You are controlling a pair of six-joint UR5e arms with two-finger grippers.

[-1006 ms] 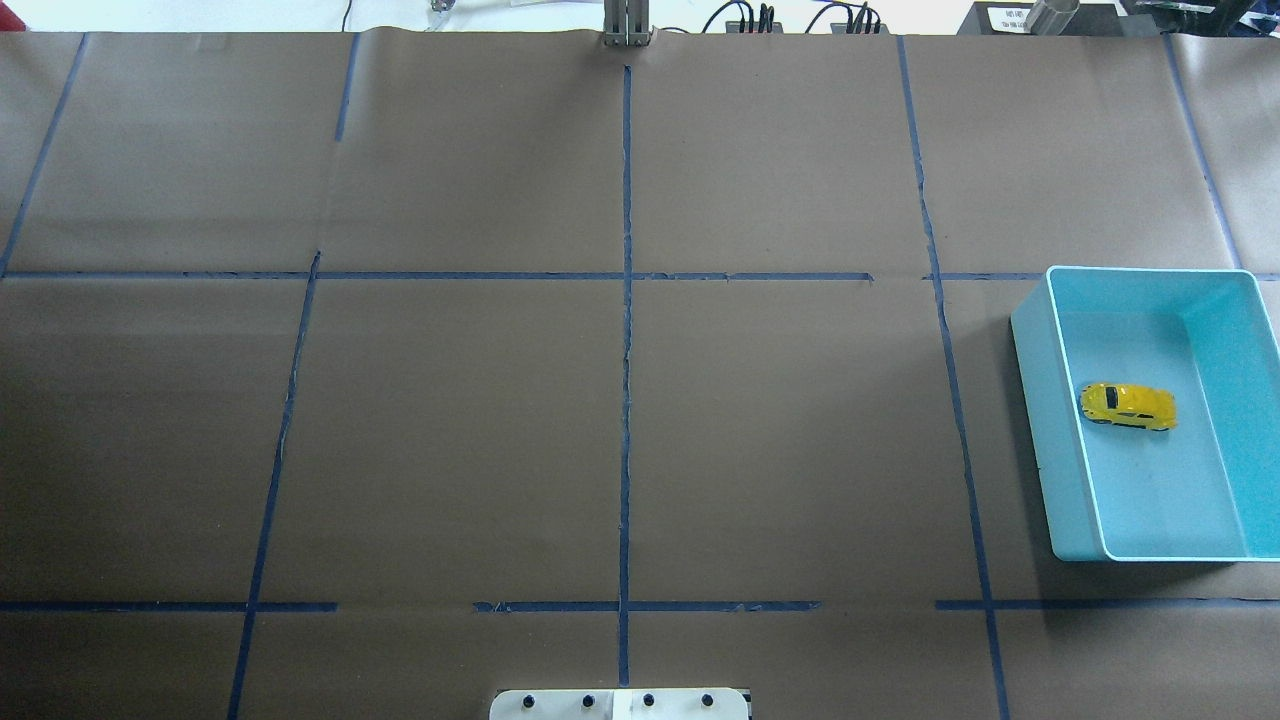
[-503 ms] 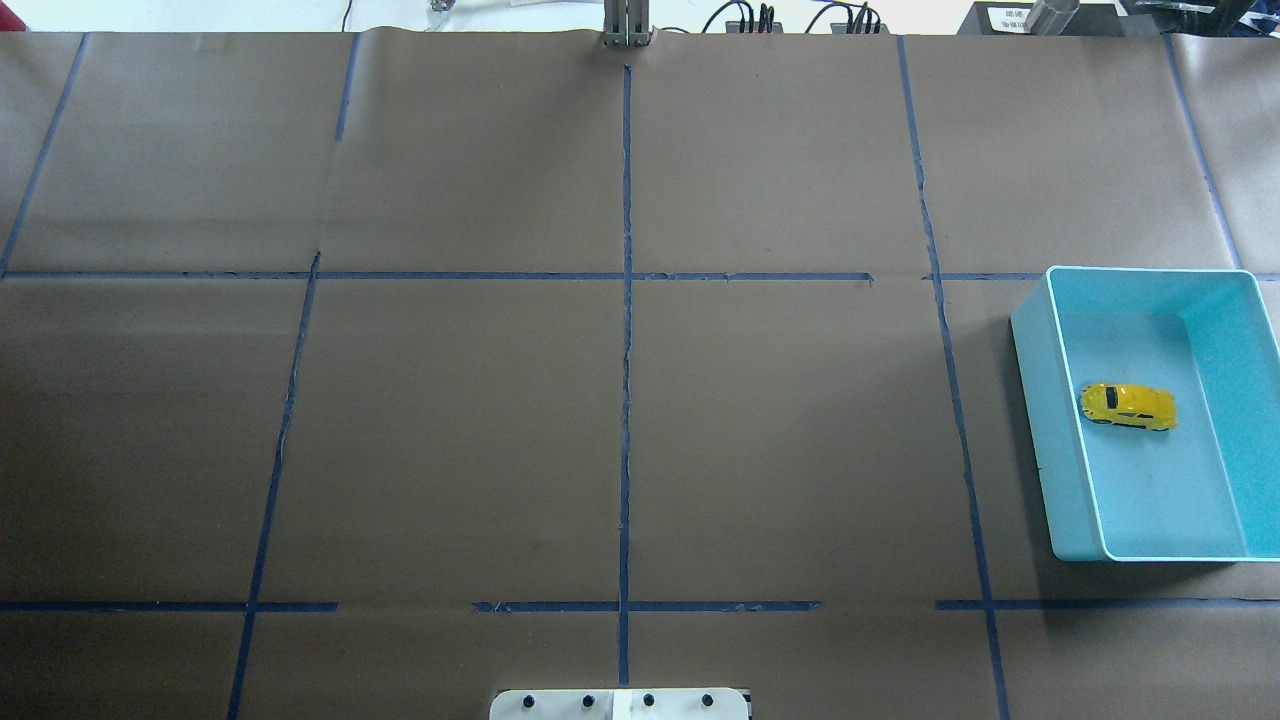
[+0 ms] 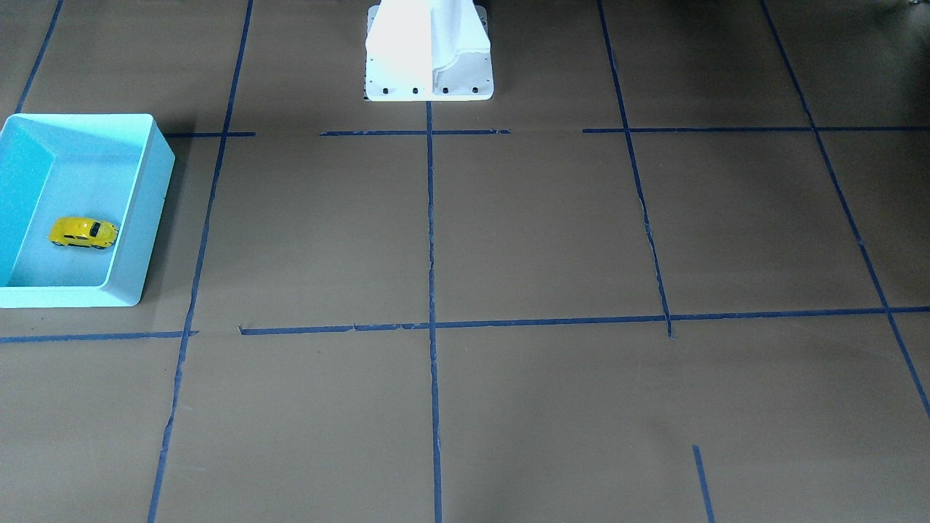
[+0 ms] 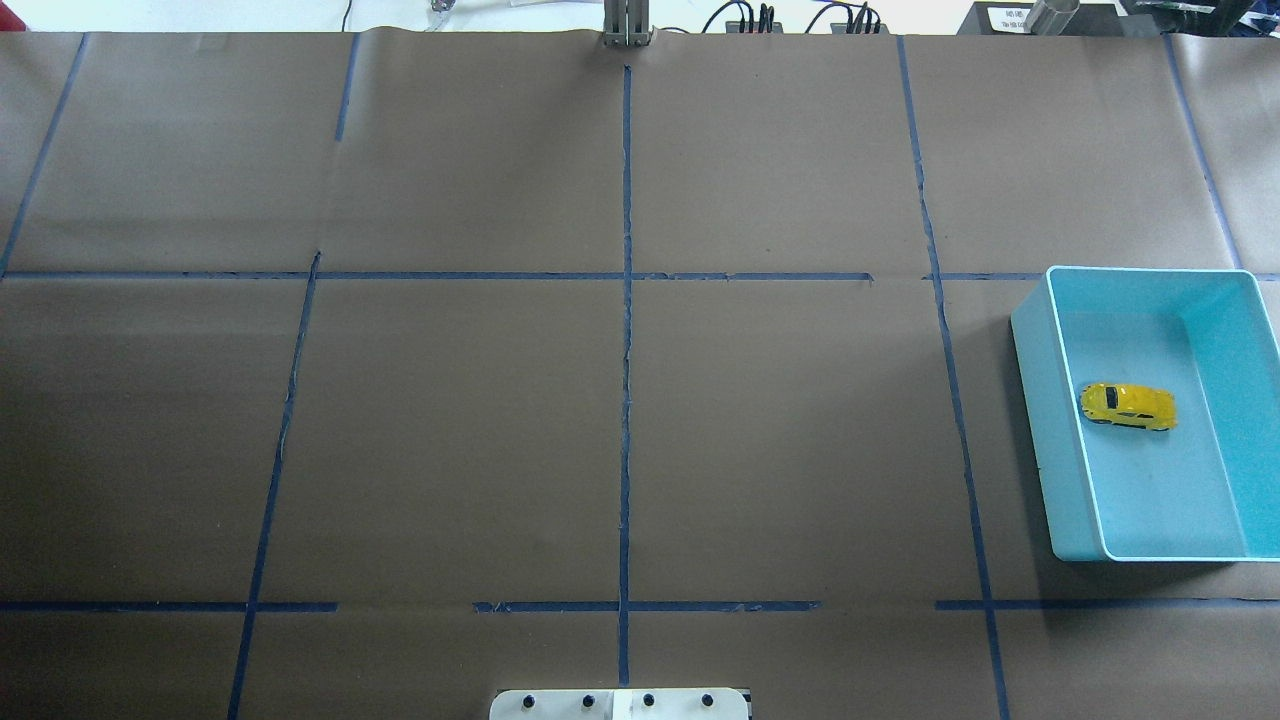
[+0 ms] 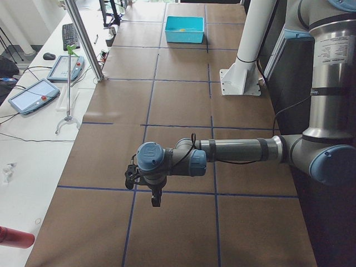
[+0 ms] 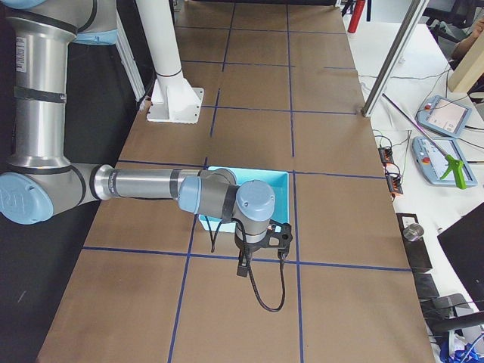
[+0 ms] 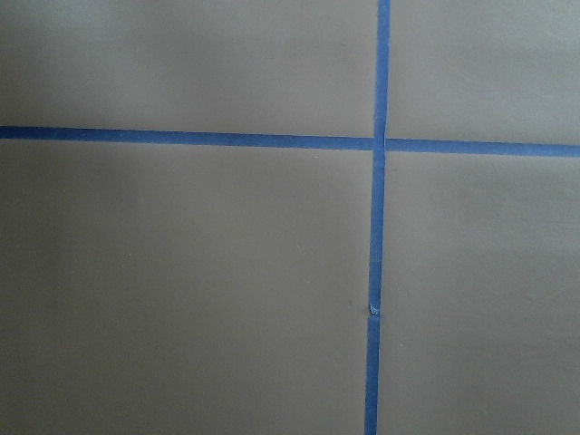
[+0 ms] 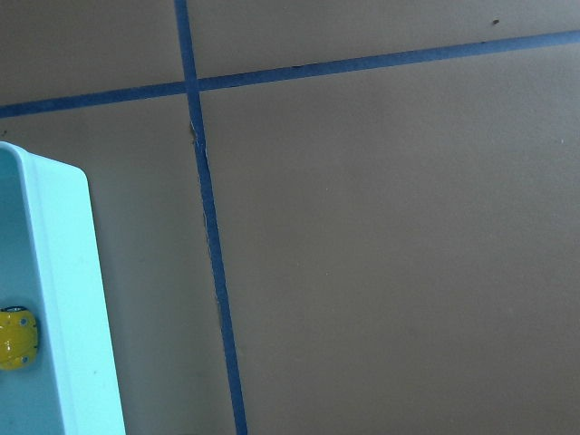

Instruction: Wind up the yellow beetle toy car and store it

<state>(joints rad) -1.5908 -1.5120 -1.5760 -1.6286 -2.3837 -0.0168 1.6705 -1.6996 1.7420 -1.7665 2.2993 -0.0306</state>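
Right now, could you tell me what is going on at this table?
Nothing is being handled. The yellow beetle toy car sits on its wheels inside the light blue bin, at the end of the table on the robot's right. The right gripper hangs beside the bin, apart from the car; the left gripper hangs over bare table at the other end. Whether either is open cannot be told.

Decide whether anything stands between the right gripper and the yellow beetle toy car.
Only the wall of the light blue bin, in the right wrist view beside the yellow beetle toy car inside. The right gripper hangs outside; the top is open, so nothing visible blocks it from above.
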